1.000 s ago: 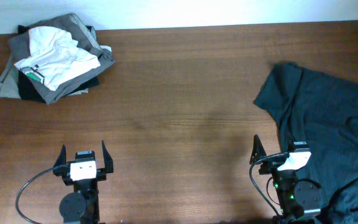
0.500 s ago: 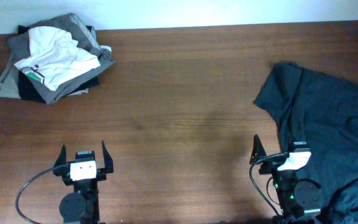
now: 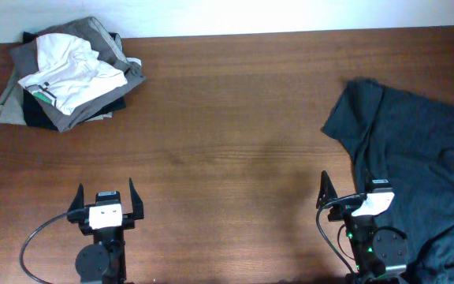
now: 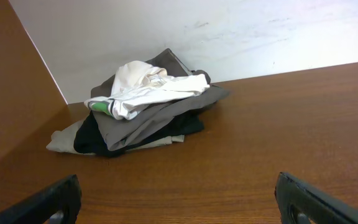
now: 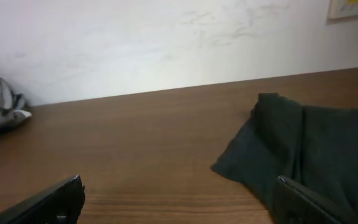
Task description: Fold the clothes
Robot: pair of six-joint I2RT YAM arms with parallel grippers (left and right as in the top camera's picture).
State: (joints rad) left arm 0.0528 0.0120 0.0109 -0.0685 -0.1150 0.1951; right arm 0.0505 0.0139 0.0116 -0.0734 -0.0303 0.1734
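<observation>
At the near edge, the left gripper (image 3: 106, 192) and right gripper (image 3: 348, 188) rested with fingers spread wide, grasping nothing. The shirt (image 3: 416, 150) lay rumpled on the table's (image 3: 227, 118) right side, just beside the right gripper. A pile (image 3: 69, 75) sat far left.

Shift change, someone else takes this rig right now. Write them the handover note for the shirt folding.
Left gripper: open, empty, at the near edge of the table.
Right gripper: open, empty, at the shirt's near edge.
Dark T-shirt: rumpled on the right side, running out of the overhead view.
Done: nothing folded yet.
Left: spread it flat, then fold. The garment pile at the far left is not part of the job.
</observation>
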